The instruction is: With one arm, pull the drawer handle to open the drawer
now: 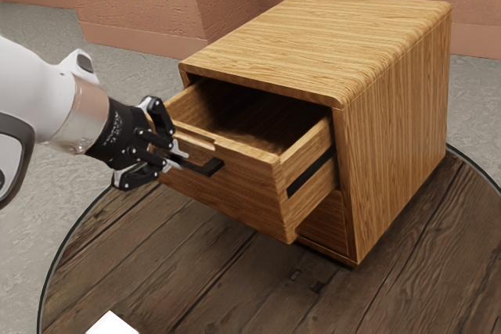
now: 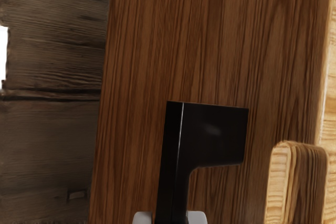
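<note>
The drawer juts partly out of the wooden cabinet, its hollow showing. At the drawer's front, away from the cabinet, the black gripper has its fingers closed tightly on the dark handle, pinching it from both sides.

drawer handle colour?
Black handle, clearest in the wrist view, against the light wood-grain drawer front.
</note>
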Robot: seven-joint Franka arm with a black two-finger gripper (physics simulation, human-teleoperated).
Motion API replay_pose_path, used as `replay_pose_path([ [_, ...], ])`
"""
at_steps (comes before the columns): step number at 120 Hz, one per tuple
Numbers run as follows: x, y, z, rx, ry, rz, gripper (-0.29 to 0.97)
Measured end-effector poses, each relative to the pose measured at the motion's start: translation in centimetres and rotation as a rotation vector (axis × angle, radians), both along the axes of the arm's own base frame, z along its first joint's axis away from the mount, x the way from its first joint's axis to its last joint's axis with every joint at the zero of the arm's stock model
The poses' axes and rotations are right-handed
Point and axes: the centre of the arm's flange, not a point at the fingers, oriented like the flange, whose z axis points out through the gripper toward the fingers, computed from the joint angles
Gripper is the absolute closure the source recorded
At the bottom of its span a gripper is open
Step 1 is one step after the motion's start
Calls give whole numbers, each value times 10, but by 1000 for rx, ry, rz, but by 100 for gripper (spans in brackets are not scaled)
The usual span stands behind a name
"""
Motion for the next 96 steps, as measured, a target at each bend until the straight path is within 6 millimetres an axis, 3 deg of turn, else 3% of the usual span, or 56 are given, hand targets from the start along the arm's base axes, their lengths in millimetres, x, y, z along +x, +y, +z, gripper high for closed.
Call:
replay_pose_path([
  [36, -35, 8, 3, -12, -12, 11, 74],
  [67, -55, 13, 9, -19, -14, 17, 74],
  [75, -58, 14, 12, -20, -15, 19, 67],
  [85, -70, 18, 28, -18, -38, 27, 51],
  [96, -98, 24, 83, 0, -119, 44, 33],
])
